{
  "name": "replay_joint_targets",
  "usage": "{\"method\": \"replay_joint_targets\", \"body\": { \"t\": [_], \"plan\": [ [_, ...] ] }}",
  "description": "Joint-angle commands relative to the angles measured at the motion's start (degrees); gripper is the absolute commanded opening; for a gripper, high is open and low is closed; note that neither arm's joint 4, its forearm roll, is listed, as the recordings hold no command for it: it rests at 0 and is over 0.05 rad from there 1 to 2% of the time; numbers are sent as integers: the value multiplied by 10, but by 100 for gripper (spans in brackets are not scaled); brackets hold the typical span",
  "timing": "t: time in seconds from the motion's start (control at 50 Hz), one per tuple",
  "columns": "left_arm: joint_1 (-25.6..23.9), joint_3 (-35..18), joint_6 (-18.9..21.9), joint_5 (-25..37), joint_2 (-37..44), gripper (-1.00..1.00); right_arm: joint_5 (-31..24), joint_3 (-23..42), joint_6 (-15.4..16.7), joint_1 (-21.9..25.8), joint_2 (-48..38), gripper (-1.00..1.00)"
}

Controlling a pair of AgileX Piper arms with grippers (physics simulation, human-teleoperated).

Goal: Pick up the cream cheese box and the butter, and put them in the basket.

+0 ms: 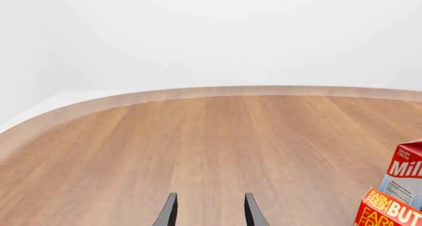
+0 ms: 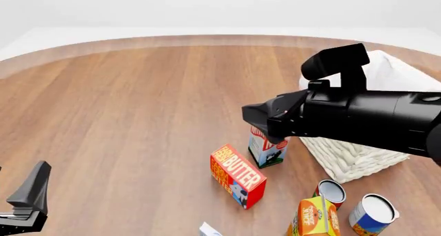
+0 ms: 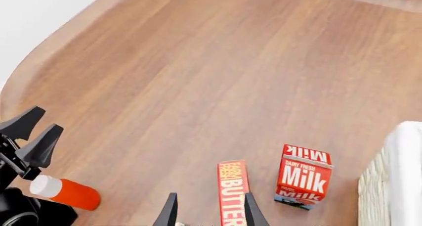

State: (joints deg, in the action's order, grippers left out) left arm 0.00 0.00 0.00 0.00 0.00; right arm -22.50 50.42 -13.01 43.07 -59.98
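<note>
The butter [image 2: 238,175], an orange and red carton, lies on the wooden table near the front; it also shows in the right wrist view [image 3: 232,191] and at the edge of the left wrist view [image 1: 389,211]. Only a white corner of the cream cheese box [image 2: 210,230] shows at the bottom edge. The white wicker basket [image 2: 351,158] stands at the right, partly hidden by my right arm. My right gripper [image 3: 208,213] is open and empty, above the butter. My left gripper [image 1: 209,213] is open and empty, low at the front left [image 2: 28,194], far from both boxes.
A red-and-white milk carton [image 2: 267,148] stands between the butter and the basket. An orange juice carton [image 2: 313,218] and two cans [image 2: 332,190] [image 2: 372,213] stand at the front right. A red bottle with a white cap [image 3: 66,191] lies near the left arm.
</note>
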Motion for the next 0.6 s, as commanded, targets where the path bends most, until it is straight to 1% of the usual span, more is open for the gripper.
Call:
{"method": "replay_joint_targets", "body": {
  "t": [0.02, 0.14, 0.16, 0.18, 0.2, 0.24, 0.26, 0.3, 0.34, 0.36, 0.4, 0.42, 0.54, 0.6],
  "plan": [
    [0, 0, 0, 0, 0, 100, -32, 23, 27, -8, -3, 100],
    [0, 0, 0, 0, 0, 100, -22, 7, 28, -18, -1, 100],
    [0, 0, 0, 0, 0, 100, -19, 2, 15, -23, 0, 100],
    [0, 0, 0, 0, 0, 100, -19, 2, 15, -23, 0, 100],
    [0, 0, 0, 0, 0, 100, -17, -1, 26, -23, -3, 100],
    [0, 0, 0, 0, 0, 100, -15, -3, 22, -25, -4, 100],
    [0, 0, 0, 0, 0, 100, -14, -6, 26, -28, -5, 100],
    [0, 0, 0, 0, 0, 100, -12, -11, 21, -34, -5, 100],
    [0, 0, 0, 0, 0, 100, -12, -13, 24, -36, -5, 100],
    [0, 0, 0, 0, 0, 100, -15, -14, 18, -36, -4, 100],
    [0, 0, 0, 0, 0, 100, -19, -13, 20, -36, -4, 100],
    [0, 0, 0, 0, 0, 100, -11, -22, 16, -36, -5, 100],
    [0, 0, 0, 0, 0, 100, -10, -23, 19, -39, -10, 100],
    [0, 0, 0, 0, 0, 100, 3, -34, 18, -40, -14, 100]
  ]
}}
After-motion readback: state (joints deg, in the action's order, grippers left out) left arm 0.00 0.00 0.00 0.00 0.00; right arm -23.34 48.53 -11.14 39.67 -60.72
